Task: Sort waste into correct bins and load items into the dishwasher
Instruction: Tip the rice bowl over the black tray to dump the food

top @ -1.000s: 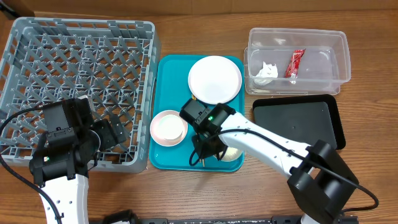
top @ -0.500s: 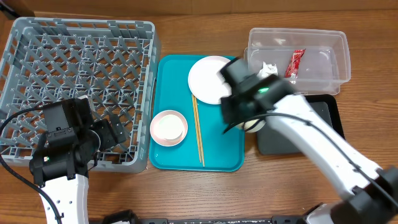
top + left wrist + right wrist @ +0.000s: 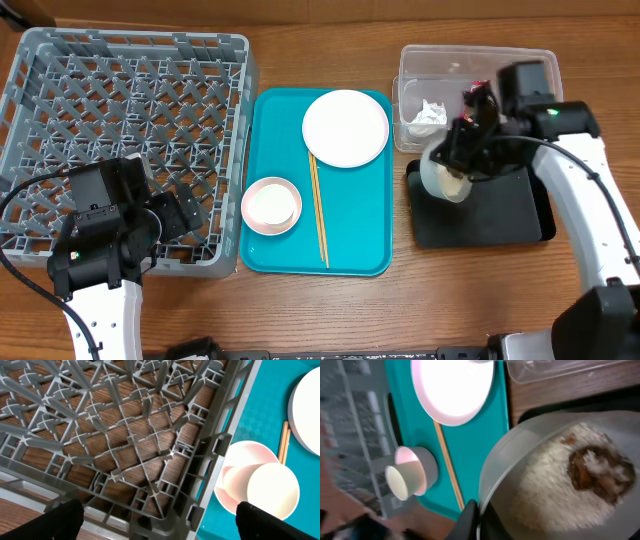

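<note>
The right gripper (image 3: 463, 152) pinches the rim of the grey-green bowl (image 3: 442, 182) and holds it tight. The bowl hangs tipped over the left end of the black tray (image 3: 500, 212), which lies near the right edge of the table (image 3: 420, 310). In the right wrist view, white rice (image 3: 545, 497) fills the bowl. A small brown scrap (image 3: 597, 467) sits on top of the rice.

The clear tub (image 3: 525, 105) stands just behind the black tray, near the back right corner of the table. A white tissue (image 3: 430, 112) and a red wrapper (image 3: 477, 90) lie inside it.

The teal tray (image 3: 355, 225) lies in the middle of the table. The white plate (image 3: 345, 127) rests at the tray's back right corner. The pink bowl (image 3: 249, 208) sits at the tray's left edge, and the white cup (image 3: 272, 205) stands inside it. The two chopsticks (image 3: 318, 210) lie side by side, running from the plate toward the front edge of the tray.

The big grey rack (image 3: 130, 100) fills the back left part of the table, right next to the teal tray.

The left gripper (image 3: 182, 215) hangs over the front right corner of the rack. Its fingers (image 3: 62, 520) are spread wide apart and hold nothing.
</note>
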You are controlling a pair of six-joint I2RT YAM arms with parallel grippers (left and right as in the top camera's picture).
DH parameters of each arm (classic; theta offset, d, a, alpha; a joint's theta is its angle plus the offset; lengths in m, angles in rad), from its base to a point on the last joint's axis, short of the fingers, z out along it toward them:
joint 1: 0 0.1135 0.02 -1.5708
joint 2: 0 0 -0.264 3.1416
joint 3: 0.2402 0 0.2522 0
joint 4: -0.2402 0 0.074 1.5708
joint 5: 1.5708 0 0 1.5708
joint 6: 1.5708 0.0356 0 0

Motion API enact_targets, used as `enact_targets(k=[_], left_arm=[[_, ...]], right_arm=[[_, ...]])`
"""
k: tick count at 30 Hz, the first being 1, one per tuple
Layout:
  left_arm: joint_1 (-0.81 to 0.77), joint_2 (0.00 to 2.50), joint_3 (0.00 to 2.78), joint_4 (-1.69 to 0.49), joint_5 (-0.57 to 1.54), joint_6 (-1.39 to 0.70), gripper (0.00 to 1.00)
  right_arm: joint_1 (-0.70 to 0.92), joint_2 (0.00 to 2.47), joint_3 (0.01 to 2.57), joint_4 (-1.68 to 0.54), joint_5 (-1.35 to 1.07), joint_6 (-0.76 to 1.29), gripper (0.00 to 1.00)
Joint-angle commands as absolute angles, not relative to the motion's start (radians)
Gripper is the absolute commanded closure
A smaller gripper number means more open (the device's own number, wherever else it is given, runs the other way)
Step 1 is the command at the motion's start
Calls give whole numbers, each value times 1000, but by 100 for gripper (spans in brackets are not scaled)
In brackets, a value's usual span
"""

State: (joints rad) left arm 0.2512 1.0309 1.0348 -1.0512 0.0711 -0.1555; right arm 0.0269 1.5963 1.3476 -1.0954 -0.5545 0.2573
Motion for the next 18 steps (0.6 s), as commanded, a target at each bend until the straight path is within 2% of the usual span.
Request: enact_targets(k=[1, 10, 18], left_arm=[[259, 1032, 1058, -1049, 79, -165, 1], [259, 1032, 1058, -1049, 79, -165, 2], [259, 1032, 1058, -1050, 79, -165, 2]], right_arm=[[-90, 1581, 1249, -1018, -853, 208, 96], [-393, 1583, 987, -767, -1377, 252, 96], [-481, 1627, 963, -726, -1559, 362, 96]])
